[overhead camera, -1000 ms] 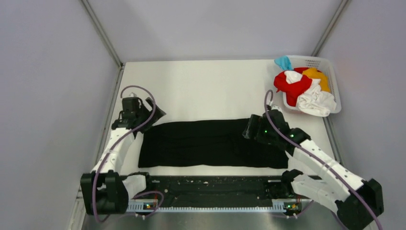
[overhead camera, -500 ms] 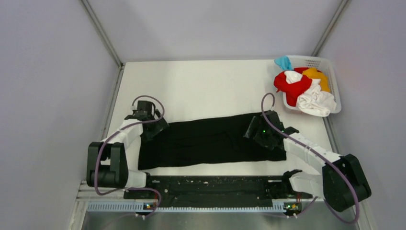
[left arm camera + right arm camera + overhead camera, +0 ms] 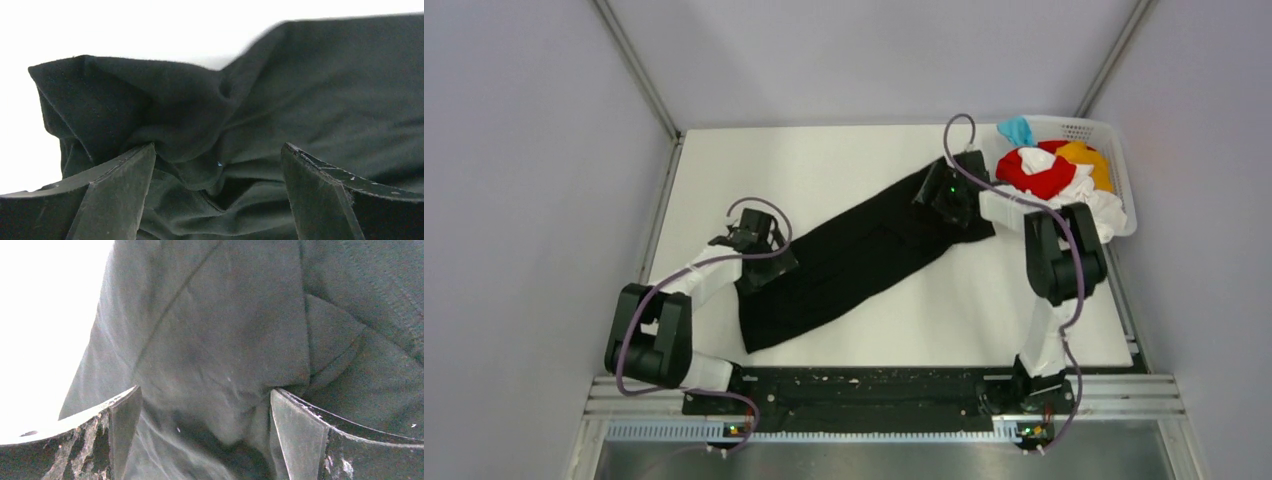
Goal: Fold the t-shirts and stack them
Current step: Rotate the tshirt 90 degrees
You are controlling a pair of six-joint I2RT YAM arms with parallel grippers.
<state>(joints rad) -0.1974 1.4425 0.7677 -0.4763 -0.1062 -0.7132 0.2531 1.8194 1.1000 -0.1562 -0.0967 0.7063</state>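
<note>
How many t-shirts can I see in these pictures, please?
5. The black t-shirt lies diagonally on the table; the red t-shirt, white t-shirt, orange-yellow t-shirt and light blue t-shirt are heaped in the basket. More may be hidden beneath.

The room is a small booth built around a white table [image 3: 844,165]. Plain, pale grey panels close it in on three sides: a back wall [image 3: 864,50], a left wall [image 3: 524,220] and a right wall [image 3: 1214,200]. A slim metal post [image 3: 636,68] slants up from the far left corner of the table, where the panels meet, and a second post [image 3: 1114,55] does the same at the far right corner. Along the near edge runs a black rail [image 3: 864,385], and in front of it lies a band of brushed steel [image 3: 884,462]. The light is even and soft, with only faint shadows. Up close, the tabletop glares almost pure white.
</note>
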